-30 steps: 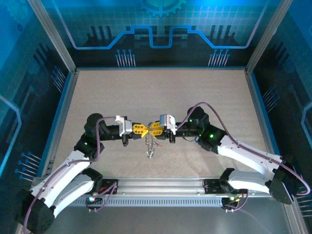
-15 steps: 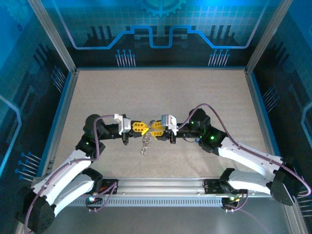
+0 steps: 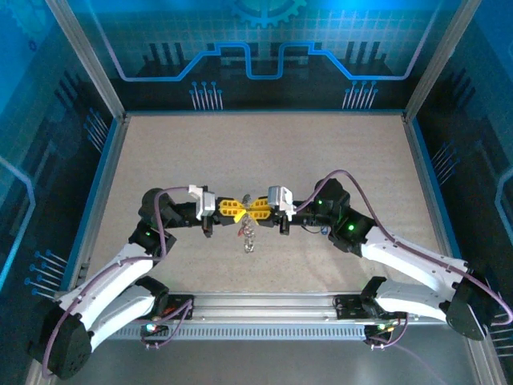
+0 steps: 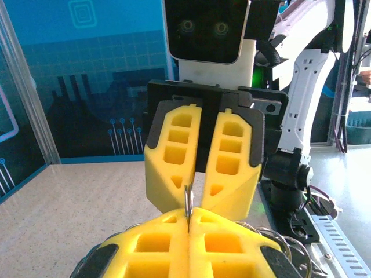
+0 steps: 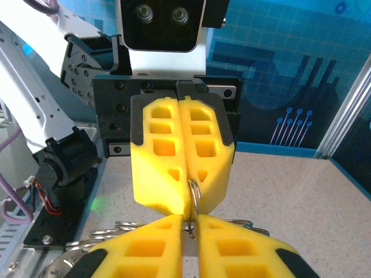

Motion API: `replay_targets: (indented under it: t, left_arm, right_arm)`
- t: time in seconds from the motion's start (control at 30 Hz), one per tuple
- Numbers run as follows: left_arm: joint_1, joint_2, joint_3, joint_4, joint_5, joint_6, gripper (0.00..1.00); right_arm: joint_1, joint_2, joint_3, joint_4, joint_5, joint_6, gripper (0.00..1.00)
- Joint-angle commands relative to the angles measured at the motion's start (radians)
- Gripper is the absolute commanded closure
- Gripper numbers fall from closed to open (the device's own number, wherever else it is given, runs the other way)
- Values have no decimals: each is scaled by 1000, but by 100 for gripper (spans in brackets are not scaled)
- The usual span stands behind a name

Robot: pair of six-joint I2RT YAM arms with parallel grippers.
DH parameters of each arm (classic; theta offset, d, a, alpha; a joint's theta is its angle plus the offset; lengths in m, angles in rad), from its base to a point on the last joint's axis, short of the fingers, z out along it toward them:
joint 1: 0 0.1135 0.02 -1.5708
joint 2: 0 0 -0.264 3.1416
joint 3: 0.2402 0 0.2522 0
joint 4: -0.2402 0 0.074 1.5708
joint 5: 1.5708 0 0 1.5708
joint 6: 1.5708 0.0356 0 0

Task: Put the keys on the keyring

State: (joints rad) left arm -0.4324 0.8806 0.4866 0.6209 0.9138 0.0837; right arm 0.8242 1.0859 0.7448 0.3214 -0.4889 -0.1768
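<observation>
My two grippers meet tip to tip above the table's near middle. My left gripper (image 3: 238, 210) (image 4: 188, 225) is shut on a thin silver split ring (image 4: 188, 202) (image 5: 195, 191) of the keyring, held edge-on. My right gripper (image 3: 252, 211) (image 5: 190, 230) is closing on that ring. More of the keyring's silver loops (image 3: 249, 237) (image 5: 110, 234) hang below the fingertips.
The speckled beige table (image 3: 264, 152) stretches away behind the grippers. Blue glass walls with metal posts (image 3: 103, 80) close it in on three sides. A metal rail (image 3: 264, 309) with both arm bases runs along the near edge.
The right gripper's jaws have narrowed slightly but are not yet shut. The hanging loops swung left and came back under the fingertips. Both grippers have stayed tip to tip.
</observation>
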Motion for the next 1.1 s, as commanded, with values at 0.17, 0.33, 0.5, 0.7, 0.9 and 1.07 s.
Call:
replay_targets:
  t: [0.17, 0.33, 0.5, 0.7, 0.9, 1.07]
  left_arm:
    - [-14, 15, -19, 137, 8, -39, 100]
    - [-14, -42, -13, 19, -31, 17, 20]
    - [-12, -183, 130, -614, -93, 423, 1]
    - [-12, -178, 270, -1040, -131, 660, 1]
    - [-13, -180, 265, -1008, -133, 624, 1]
    - [-13, -162, 272, -968, -158, 521, 1]
  right_arm:
    - [9, 32, 11, 54, 5, 16, 98]
    - [12, 4, 16, -10, 35, -53, 100]
    - [40, -75, 66, -250, 140, -340, 100]
    - [55, -155, 90, -432, 153, -699, 100]
    - [61, -205, 115, -555, 209, -905, 100]
    - [69, -218, 129, -621, 241, -995, 100]
